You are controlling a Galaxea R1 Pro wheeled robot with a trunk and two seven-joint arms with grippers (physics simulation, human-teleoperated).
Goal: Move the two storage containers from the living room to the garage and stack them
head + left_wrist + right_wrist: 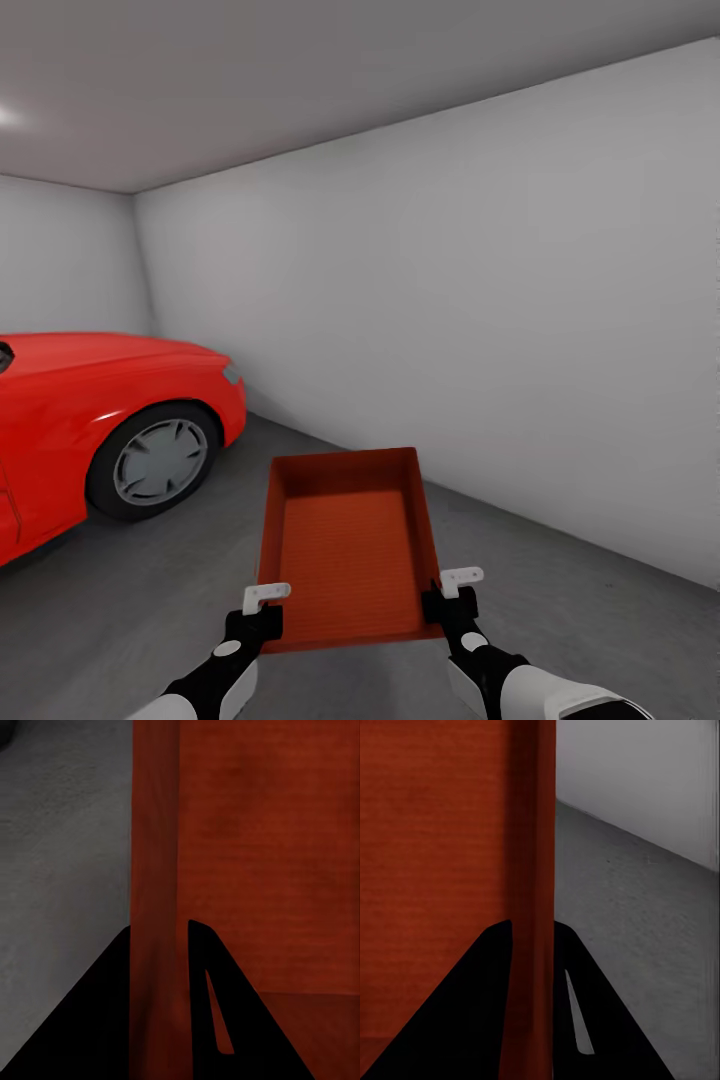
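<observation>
I hold one orange-red storage container out in front of me, above the dark grey concrete floor of the garage. My left gripper is shut on its left wall near the front corner, and my right gripper is shut on its right wall. In the left wrist view the wall of the container runs between the two black fingers. The right wrist view shows the container's other wall pinched between that gripper's fingers the same way. The bin is empty. The second container is out of view.
A red car stands at the left, its front wheel close to the container's left. A plain white wall runs along the right and back. Bare concrete stretches ahead between car and wall.
</observation>
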